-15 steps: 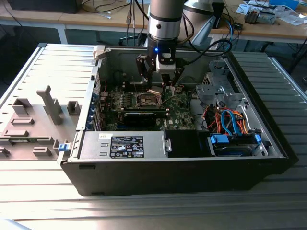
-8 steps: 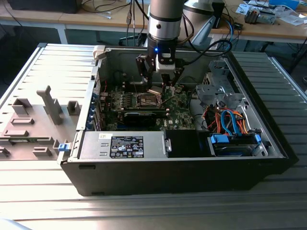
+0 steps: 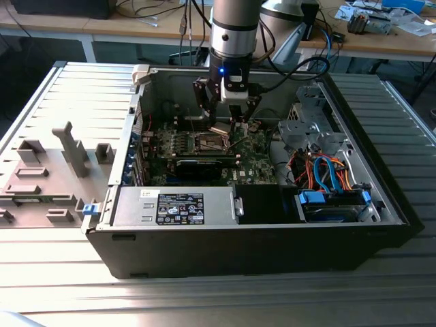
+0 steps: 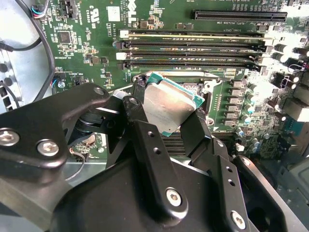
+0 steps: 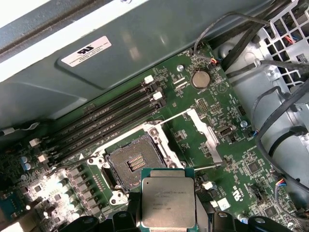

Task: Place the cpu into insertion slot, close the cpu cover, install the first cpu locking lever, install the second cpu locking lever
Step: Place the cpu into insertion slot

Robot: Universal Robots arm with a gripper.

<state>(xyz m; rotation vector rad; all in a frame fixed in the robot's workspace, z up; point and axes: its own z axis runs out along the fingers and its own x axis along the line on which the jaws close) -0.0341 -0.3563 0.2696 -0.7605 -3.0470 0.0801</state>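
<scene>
The gripper (image 4: 168,120) pinches the cpu (image 5: 167,202) by two opposite edges and holds it tilted over the motherboard (image 5: 227,159), just beside the insertion slot (image 5: 134,163) (its dark centre lies bare). The cpu cover (image 5: 207,137) is swung open next to the slot, which lies alongside the memory slots (image 5: 111,121) near the board's edge.

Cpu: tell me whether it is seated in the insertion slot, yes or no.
No. In the first wrist view the jaws hold the cpu, and the insertion slot lies bare.
</scene>
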